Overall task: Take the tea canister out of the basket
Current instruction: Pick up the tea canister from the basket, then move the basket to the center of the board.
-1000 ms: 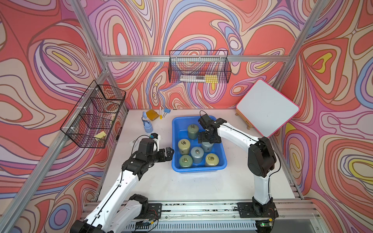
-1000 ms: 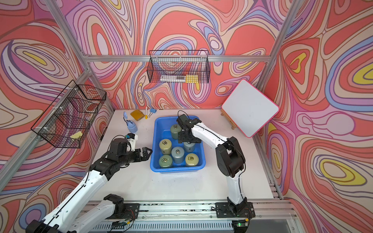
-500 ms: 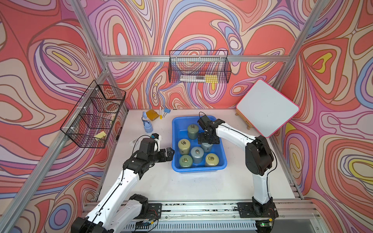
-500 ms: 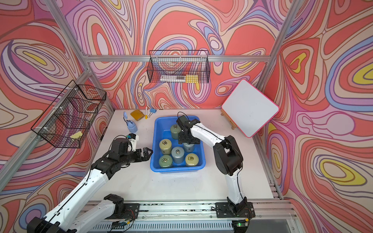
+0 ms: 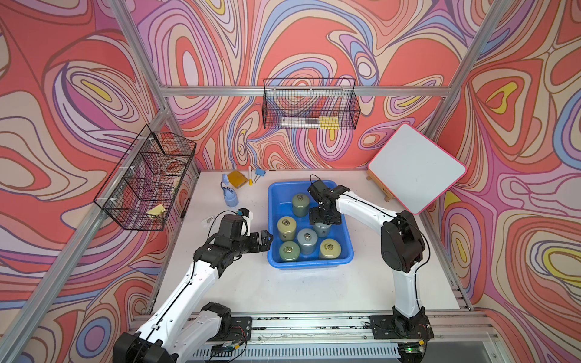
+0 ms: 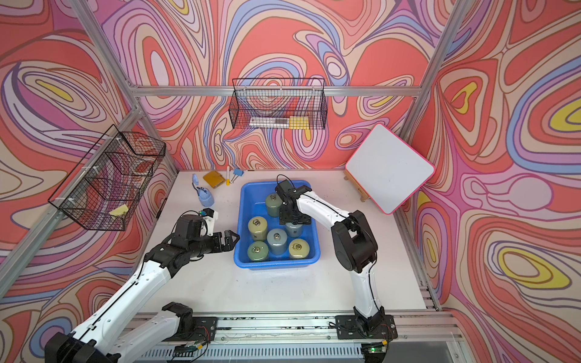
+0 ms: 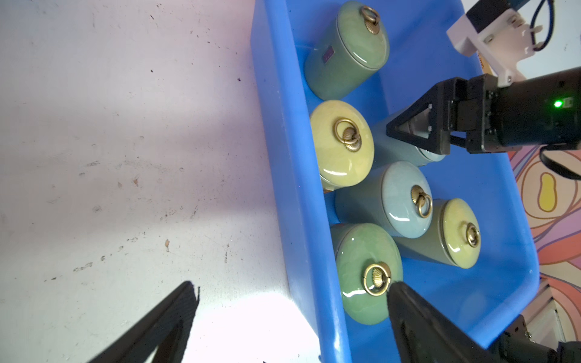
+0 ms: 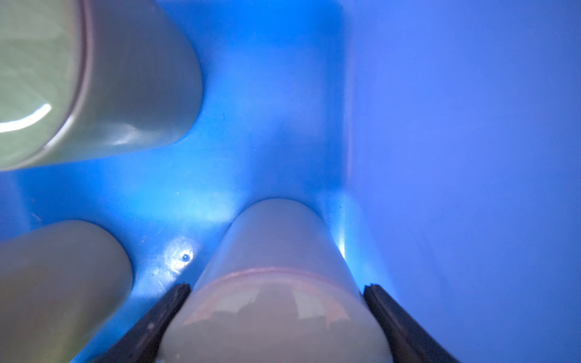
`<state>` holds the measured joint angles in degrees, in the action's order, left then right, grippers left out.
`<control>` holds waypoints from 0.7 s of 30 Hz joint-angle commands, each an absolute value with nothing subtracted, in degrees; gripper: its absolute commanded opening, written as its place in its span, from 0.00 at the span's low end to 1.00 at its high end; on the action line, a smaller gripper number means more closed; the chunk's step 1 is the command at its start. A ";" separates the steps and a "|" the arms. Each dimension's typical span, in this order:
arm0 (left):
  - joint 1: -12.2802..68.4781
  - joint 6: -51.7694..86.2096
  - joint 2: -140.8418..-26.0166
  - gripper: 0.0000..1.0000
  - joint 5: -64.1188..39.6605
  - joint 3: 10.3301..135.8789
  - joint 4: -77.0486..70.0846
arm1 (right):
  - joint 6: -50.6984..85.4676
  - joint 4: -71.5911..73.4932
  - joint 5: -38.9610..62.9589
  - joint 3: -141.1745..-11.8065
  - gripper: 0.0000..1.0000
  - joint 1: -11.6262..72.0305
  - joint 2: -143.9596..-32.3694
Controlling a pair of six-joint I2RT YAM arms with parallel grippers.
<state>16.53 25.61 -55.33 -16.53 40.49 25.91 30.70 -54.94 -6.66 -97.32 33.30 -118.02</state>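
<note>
The basket [image 5: 309, 266] [image 6: 276, 264] is a bright-blue tub in the middle of the table, seen in both top views, and it holds several lidded tea canisters. My right gripper [image 5: 324, 217] [image 6: 295, 217] reaches down into it from above. It is shut on a pale blue-grey tea canister [image 8: 276, 239] [image 7: 396, 151] by the right wall, with a black finger [image 8: 176, 298] pressed on each side. My left gripper [image 5: 267, 239] [image 7: 290, 286] stands open at the basket's left wall and holds nothing. A green canister [image 7: 361, 267] lies just beyond one fingertip.
A tilted whiteboard [image 5: 416, 168] stands at the back right. A blue spray bottle [image 5: 229, 196], a yellow pad [image 5: 237, 178] and markers lie at the back left. Black wire baskets hang on the left wall [image 5: 147, 179] and the back wall [image 5: 309, 105].
My right gripper's jaws have closed onto the blue-grey canister. The left arm has hardly moved.
</note>
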 commanded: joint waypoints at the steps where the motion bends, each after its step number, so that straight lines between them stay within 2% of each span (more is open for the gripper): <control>1: 17.11 25.06 -56.52 0.98 -19.32 42.83 26.42 | 29.86 -55.62 -7.03 -99.79 0.67 32.96 -117.80; 16: 20.74 27.33 -65.05 0.65 -13.80 47.28 27.72 | 28.22 -58.12 -7.91 -103.47 0.65 32.96 -114.13; 21: 22.03 28.18 -66.82 0.57 -13.65 47.46 26.26 | 27.77 -58.27 -8.30 -103.83 0.65 32.96 -112.68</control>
